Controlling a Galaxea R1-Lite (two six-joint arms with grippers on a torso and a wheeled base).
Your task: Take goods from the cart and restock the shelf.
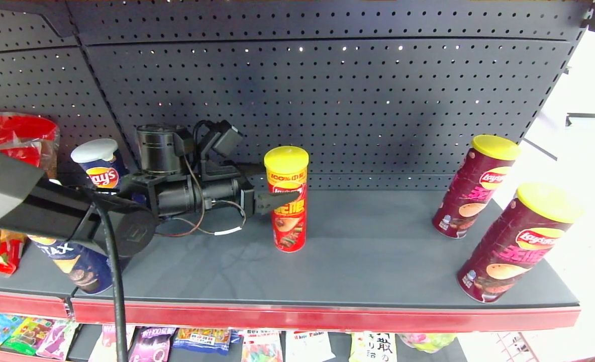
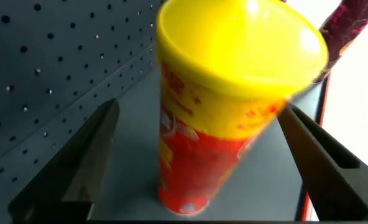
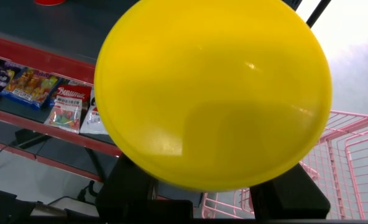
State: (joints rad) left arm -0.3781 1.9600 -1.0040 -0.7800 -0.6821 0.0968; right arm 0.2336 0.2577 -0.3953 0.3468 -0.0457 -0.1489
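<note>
So the red chips can (image 1: 288, 201) (image 2: 196, 155) is a tall tube with a bright yellow lid, a yellow band under the lid and a red body with a picture of food low on the front. It's standing upright on the grey shelf (image 1: 368, 251), right between the fingers of the left gripper (image 1: 285, 193) (image 2: 197, 106). That gripper's fingers (image 2: 78, 168) are spread wide, one on each side of the can, with a clear gap on both sides, so they aren't squeezing it.

The perforated back panel (image 1: 327, 100) is just past the gripper's far finger. Back along the left arm there's a blue chips can (image 1: 101, 163) with a white lid. Well off beyond the fingertips are two maroon chips cans with yellow lids, one near the back panel (image 1: 476, 186) and one near the shelf's red front edge (image 1: 521, 241).

The right gripper (image 3: 209, 196) is clamped on a yellow-lidded can (image 3: 212, 93). The lid points straight at the wrist camera and hides the body, and a dark finger (image 3: 131, 186) pokes out from under it on each side. Beyond that gripper you can see the pink wire cart (image 3: 358, 162) and some snack packets (image 3: 41, 87) on a lower shelf.
</note>
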